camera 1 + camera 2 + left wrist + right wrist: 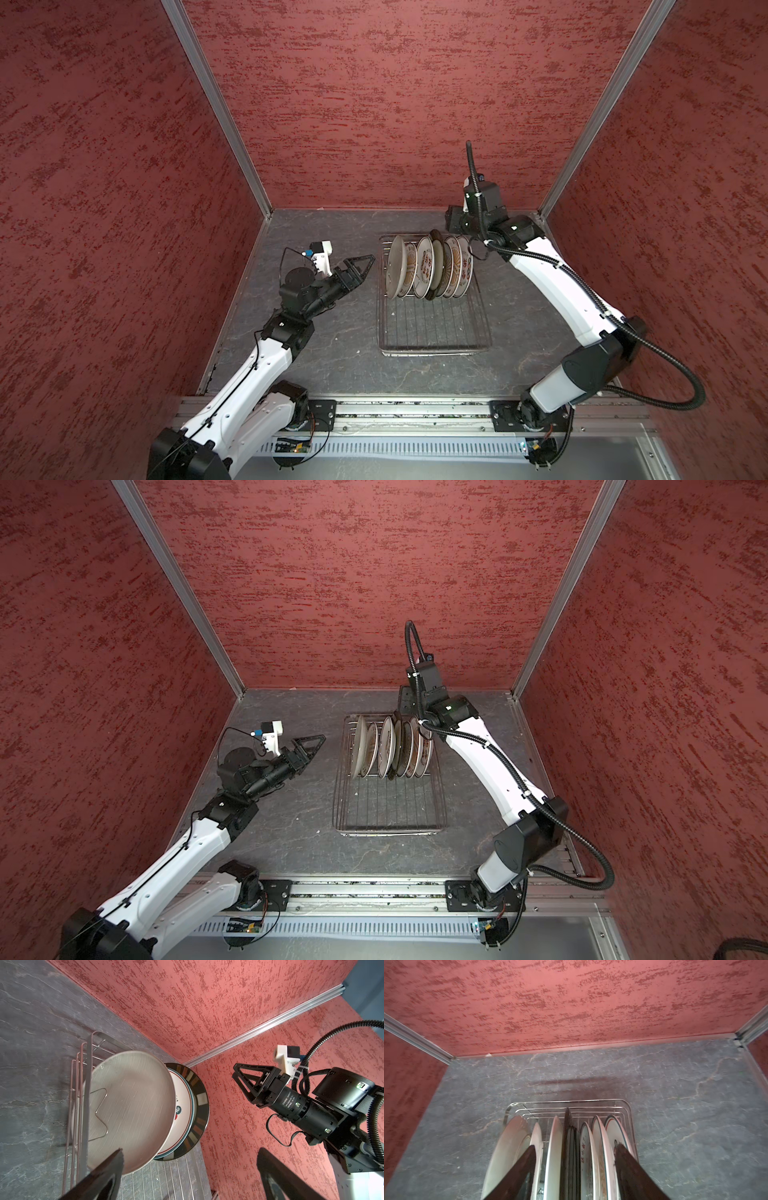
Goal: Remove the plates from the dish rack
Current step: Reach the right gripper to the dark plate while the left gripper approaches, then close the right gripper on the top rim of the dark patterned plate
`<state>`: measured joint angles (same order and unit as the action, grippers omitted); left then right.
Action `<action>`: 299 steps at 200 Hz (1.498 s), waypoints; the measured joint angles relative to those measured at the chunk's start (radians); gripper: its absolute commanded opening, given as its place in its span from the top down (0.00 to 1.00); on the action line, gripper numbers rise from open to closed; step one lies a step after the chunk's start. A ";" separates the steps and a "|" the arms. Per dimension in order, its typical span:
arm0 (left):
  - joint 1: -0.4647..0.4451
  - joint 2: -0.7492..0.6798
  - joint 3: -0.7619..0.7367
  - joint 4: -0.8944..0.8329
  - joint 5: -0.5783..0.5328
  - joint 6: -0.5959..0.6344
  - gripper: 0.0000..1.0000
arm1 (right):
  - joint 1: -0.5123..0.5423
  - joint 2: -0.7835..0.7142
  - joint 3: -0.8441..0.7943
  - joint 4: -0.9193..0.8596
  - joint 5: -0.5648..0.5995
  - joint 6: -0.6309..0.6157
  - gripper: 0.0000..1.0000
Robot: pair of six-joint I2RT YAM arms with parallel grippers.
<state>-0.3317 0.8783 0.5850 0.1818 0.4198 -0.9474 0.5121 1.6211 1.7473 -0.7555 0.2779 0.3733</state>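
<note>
Several plates stand on edge in a row at the far end of the silver wire dish rack [432, 353] [390, 833]. A plain off-white plate [395, 266] [133, 1109] is leftmost, and a dark-rimmed striped plate [436, 266] [199, 1093] [568, 1126] stands mid-row. My right gripper [452, 226] [402, 706] [575, 1149] reaches over the row from the front, open, its fingers astride several plates without gripping any. My left gripper [365, 270] [313, 746] [189, 1153] is open and empty, left of the rack and facing the off-white plate.
Red textured walls [374, 124] close in the grey stone-look tabletop [332, 353] on three sides. The near half of the rack's grid base [390, 808] holds nothing. An aluminium rail [395, 415] with both arm bases runs along the front edge.
</note>
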 measured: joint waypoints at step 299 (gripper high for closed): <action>-0.106 0.056 0.060 -0.135 -0.056 0.092 0.01 | 0.085 0.312 0.164 -0.241 0.156 -0.058 0.96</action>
<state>-0.4377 0.9348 0.6449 0.0463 0.3641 -0.8555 0.5972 1.9335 1.9110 -0.9970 0.4335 0.3149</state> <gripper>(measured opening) 0.994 0.079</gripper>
